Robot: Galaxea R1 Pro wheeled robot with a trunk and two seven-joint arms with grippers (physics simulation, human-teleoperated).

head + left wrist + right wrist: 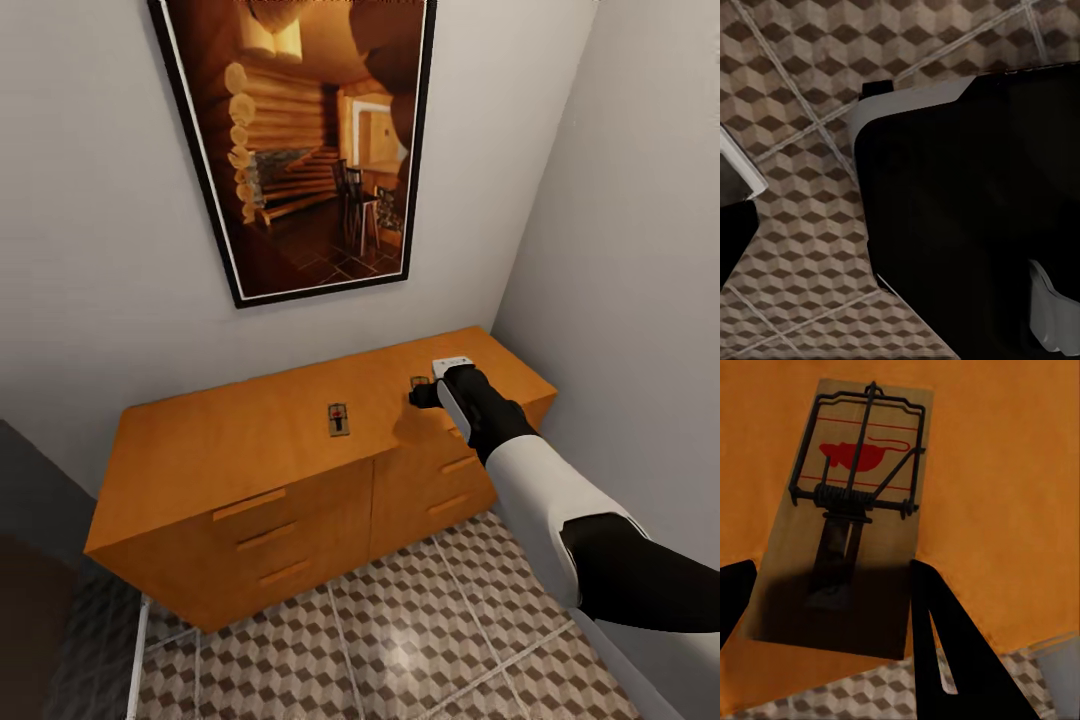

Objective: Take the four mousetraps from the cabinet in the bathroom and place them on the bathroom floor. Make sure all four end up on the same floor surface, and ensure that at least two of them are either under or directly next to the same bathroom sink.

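Note:
The orange-brown cabinet (230,450) stands against the wall, drawers shut. One mousetrap lies on its top near the middle, another (419,382) is held above it towards the right end. My right gripper (422,394) holds that right mousetrap (847,510), its dark fingers (937,622) closed on either side of the board's near end. The trap's wire bar and red mouse mark show clearly. In the left wrist view, one dark finger (733,240) of my left gripper hangs over the patterned bathroom floor (802,225) beside my dark body. The sink is out of view.
A large framed picture (300,150) hangs above the cabinet. The right wall (640,250) runs close beside my right arm. Cube-patterned tiles (400,640) spread in front of the cabinet. A white rail (136,650) and a dark shape (30,560) sit at the lower left.

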